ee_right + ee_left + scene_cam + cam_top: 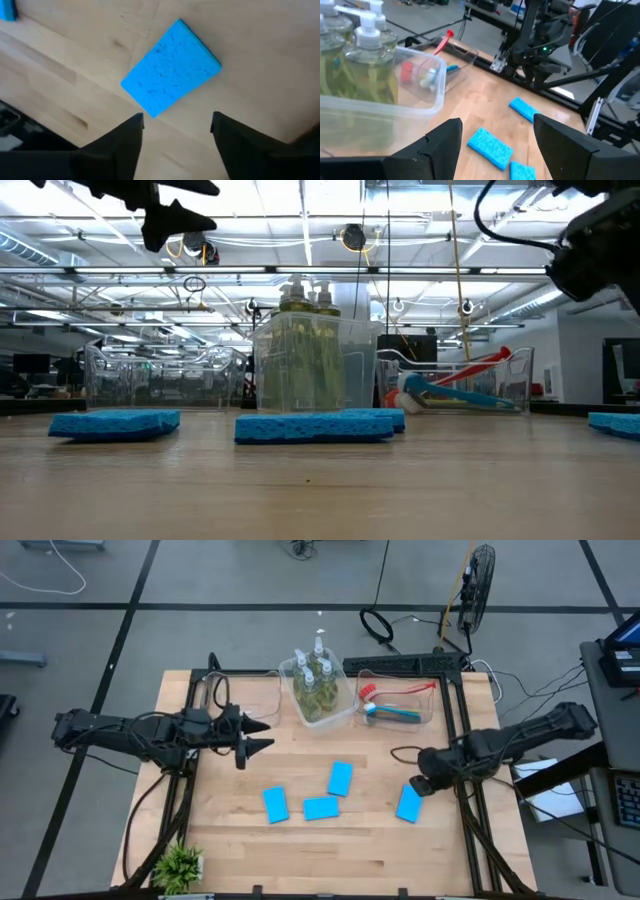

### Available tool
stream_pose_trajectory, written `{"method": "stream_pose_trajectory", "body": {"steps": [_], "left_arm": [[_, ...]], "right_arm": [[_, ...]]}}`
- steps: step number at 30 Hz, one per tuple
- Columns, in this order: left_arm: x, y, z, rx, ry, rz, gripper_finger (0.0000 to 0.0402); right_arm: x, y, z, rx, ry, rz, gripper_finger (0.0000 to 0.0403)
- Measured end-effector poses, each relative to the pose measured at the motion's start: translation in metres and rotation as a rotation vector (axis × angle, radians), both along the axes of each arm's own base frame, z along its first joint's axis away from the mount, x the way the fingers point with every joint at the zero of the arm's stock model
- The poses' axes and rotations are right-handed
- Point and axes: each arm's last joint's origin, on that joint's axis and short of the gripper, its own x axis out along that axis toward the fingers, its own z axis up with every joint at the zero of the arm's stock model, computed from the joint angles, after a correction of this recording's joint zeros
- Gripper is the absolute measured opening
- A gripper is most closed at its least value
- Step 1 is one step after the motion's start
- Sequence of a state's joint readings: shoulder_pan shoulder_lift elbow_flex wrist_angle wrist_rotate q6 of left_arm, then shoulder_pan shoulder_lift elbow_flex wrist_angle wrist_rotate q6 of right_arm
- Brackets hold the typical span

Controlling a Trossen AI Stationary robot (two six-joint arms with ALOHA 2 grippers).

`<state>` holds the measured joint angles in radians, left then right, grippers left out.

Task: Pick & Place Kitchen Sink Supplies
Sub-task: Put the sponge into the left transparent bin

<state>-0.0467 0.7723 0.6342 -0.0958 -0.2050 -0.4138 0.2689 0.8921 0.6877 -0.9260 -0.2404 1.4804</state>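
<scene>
On the wooden table, right gripper hovers, spread, above a sponge

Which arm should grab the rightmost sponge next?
Right, probably. The right gripper hangs open over that sponge, which lies flat just ahead of its fingers. The left gripper, also open, hovers left of the bottle tub, far from that sponge.
</scene>
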Motion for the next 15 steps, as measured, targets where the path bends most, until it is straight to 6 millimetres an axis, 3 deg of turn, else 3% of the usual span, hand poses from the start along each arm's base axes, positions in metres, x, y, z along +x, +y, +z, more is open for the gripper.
{"method": "stream_pose_trajectory", "body": {"steps": [7,15], "left_arm": [[-0.001,0.000,-0.003,0.017,0.040,0.000,0.0251],[-0.001,0.000,-0.003,0.047,0.044,-0.007,0.0251]], "right_arm": [[0.000,0.013,-0.018,0.035,-0.003,-0.127,0.0274],[-0.006,0.021,-0.035,0.021,0.077,-0.259,0.0273]]}}
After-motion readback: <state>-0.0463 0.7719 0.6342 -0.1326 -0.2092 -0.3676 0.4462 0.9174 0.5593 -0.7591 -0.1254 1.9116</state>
